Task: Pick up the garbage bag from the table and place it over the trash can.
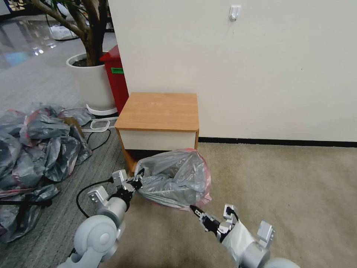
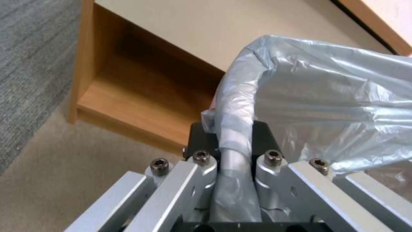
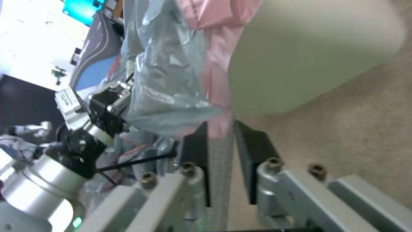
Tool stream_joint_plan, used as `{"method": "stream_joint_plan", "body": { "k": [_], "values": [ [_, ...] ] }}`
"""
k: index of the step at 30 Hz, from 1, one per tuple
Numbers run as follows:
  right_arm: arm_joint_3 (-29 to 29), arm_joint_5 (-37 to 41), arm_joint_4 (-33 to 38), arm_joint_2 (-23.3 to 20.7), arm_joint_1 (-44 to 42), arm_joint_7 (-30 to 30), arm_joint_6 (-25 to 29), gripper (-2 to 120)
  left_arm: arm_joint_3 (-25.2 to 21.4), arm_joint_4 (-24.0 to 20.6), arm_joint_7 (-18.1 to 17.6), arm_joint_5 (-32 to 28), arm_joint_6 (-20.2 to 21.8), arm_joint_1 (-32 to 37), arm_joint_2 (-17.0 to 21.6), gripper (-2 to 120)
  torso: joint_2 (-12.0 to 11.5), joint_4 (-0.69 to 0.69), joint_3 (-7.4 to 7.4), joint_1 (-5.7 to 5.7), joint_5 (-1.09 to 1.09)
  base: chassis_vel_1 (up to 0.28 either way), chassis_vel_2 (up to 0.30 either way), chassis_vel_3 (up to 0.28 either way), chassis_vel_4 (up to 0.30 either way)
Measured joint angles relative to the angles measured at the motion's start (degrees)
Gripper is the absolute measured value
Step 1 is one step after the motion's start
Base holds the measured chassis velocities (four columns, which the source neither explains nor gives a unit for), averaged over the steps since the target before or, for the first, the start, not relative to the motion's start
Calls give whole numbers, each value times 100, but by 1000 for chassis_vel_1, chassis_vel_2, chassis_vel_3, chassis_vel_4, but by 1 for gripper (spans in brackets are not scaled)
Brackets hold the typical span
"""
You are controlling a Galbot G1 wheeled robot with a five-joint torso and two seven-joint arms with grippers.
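Note:
The garbage bag (image 1: pixel 174 178), grey with a pink rim, hangs spread open between my two grippers just in front of the table (image 1: pixel 160 111). My left gripper (image 1: pixel 137 183) is shut on a twisted strand of the bag (image 2: pixel 234 122), close to the table's open shelf (image 2: pixel 128 96). My right gripper (image 1: pixel 194 209) is letting go of the pink rim (image 3: pixel 219 106) at the bag's near right corner. In the right wrist view the cream trash can (image 3: pixel 309 48) sits right under that rim. In the head view the bag covers the trash can.
A big heap of grey and pink bags (image 1: pixel 33 149) lies on the floor to the left. A black cable (image 1: pixel 85 190) runs beside my left arm. A red bin (image 1: pixel 117 78) and a white planter (image 1: pixel 93 82) stand behind the table. Open carpet (image 1: pixel 290 186) lies to the right.

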Motion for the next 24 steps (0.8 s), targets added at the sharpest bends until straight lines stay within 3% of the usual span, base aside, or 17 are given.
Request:
{"method": "stream_joint_plan", "body": {
  "k": [11, 15, 16, 20, 24],
  "values": [
    [548, -557, 526, -38, -522, -212, 840, 60, -8, 33, -103, -15, -7, 21, -22, 7, 0, 0, 0, 0, -1, 0, 0, 0, 0],
    [752, -739, 634, 402, 278, -203, 1131, 78, -8, -43, -147, -79, -8, 56, 37, 7, 0, 0, 0, 0, 0, 0, 0, 0, 0],
    [752, -739, 634, 402, 278, -203, 1131, 78, -8, -43, -147, -79, -8, 56, 37, 7, 0, 0, 0, 0, 0, 0, 0, 0, 0],
    [474, -1343, 171, 850, 774, -262, 1445, 96, 33, -123, -148, -81, -5, 88, 43, 7, 0, 0, 0, 0, 0, 0, 0, 0, 0],
    [321, -1611, -91, 1200, 904, -330, 1610, 100, 70, -176, -149, -83, -1, 90, 28, 7, 0, 0, 0, 0, 0, 0, 0, 0, 0]
  ]
}}
